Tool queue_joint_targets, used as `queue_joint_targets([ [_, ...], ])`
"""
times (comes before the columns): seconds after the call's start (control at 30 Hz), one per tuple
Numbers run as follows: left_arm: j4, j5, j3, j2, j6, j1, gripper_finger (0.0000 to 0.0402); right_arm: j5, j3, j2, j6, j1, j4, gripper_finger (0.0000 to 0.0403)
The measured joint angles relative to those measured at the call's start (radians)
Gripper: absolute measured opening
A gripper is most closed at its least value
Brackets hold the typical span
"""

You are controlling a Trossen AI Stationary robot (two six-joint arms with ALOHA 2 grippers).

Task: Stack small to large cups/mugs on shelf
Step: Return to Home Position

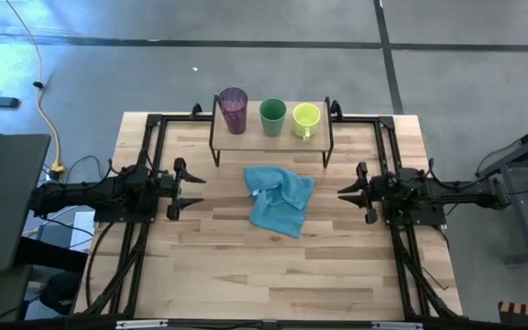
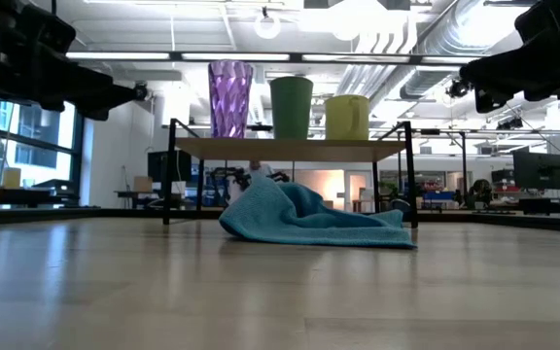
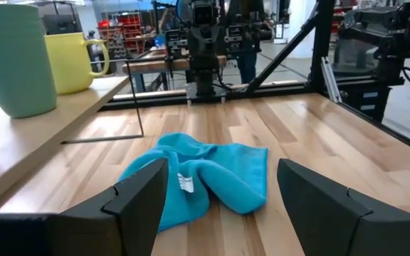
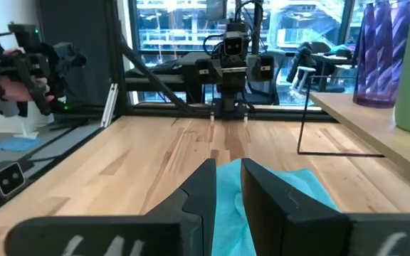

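The shelf [image 1: 246,139] stands at the table's far middle on thin black legs. Three vessels stand in a row on its wood top: the purple tumbler [image 1: 234,110] on the left, the green cup [image 1: 272,116] in the middle, and the yellow-green mug [image 1: 306,119] on the right with its handle toward the near side. They also show in the low view: tumbler [image 2: 230,97], cup [image 2: 291,107], mug [image 2: 347,117]. My left gripper [image 1: 193,190] hovers open at the table's left, empty. My right gripper [image 1: 342,192] hovers at the right, its fingers almost together, empty.
A light blue cloth [image 1: 280,199] lies crumpled on the table just in front of the shelf, between the two grippers. Black frame rails [image 1: 149,147] run along the table's left and right sides. A hand with a dark device [image 4: 20,78] shows beyond the table.
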Motion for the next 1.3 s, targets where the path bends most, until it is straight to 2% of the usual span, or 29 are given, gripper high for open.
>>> queue_joint_targets([
  [0.63, 0.001, 0.0, 0.0, 0.0, -0.027, 0.0, 0.0255, -0.011, 0.0, 0.0, 0.018, 0.0, -0.168, 0.0057],
  [1.3, 0.002, 0.0, 0.0, 0.0, -0.025, 0.0, 0.0255, -0.007, 0.001, 0.0, -0.009, 0.0, -0.169, 0.0057],
])
